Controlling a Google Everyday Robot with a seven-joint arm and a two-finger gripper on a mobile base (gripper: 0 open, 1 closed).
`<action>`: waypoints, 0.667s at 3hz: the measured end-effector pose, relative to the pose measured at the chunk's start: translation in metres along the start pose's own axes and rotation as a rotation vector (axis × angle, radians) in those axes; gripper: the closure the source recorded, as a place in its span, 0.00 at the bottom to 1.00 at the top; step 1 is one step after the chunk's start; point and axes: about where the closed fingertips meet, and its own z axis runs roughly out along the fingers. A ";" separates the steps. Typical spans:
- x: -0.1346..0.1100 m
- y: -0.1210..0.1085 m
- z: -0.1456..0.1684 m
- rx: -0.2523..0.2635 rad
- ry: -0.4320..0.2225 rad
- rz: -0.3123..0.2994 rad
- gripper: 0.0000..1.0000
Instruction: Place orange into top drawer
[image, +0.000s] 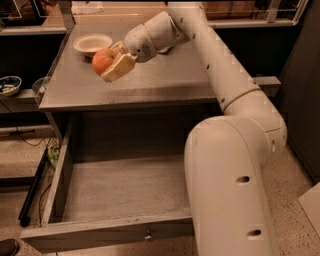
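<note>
The orange (103, 60) is round and orange-red, held between the cream fingers (119, 67) of my gripper (111, 61) above the left part of the grey tabletop (165, 80). The gripper is shut on it, and the fruit is lifted clear of the surface. The top drawer (115, 195) is pulled out wide below the table's front edge; its shallow grey box is bare inside, with a small metal knob (148, 233) on the front panel. My white arm fills the right side and hides the drawer's right part.
A cream bowl (92, 43) stands at the back left of the tabletop, just behind the gripper. A small dish (9, 84) sits on a lower shelf at far left. Cables lie on the floor left of the drawer.
</note>
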 end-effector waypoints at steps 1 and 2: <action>-0.008 0.020 -0.020 0.026 -0.012 0.006 1.00; -0.006 0.035 -0.031 0.044 -0.022 0.019 1.00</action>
